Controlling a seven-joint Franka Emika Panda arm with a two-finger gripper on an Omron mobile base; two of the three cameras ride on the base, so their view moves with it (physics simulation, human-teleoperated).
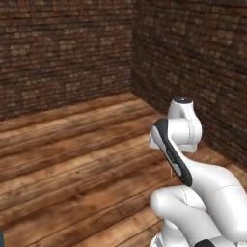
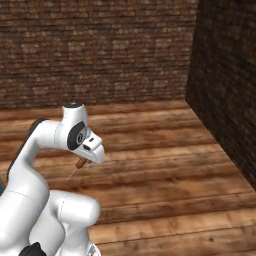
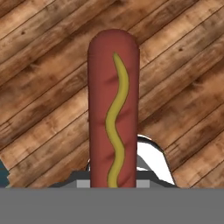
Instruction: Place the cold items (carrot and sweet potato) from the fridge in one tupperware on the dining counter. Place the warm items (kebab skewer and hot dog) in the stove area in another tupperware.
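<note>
The kebab skewer [image 3: 113, 105] is a red-brown sausage with a wavy yellow mustard line. In the hand view it stands straight up from the bottom, above wooden floor planks. My gripper [image 2: 86, 157] is shut on its lower end, and the fingertips show on both sides of the sausage. In the right base view a small brown end of the kebab skewer [image 2: 80, 163] pokes out under the hand, which hangs low beside the folded arm. The carrot, sweet potato, hot dog and tupperware are out of view.
A wooden plank floor [image 1: 72, 159] stretches ahead to dark brick walls [image 1: 62, 53] that meet in a corner [image 2: 192, 60]. A sliver of something dark teal [image 1: 1, 239] shows at the lower left edge.
</note>
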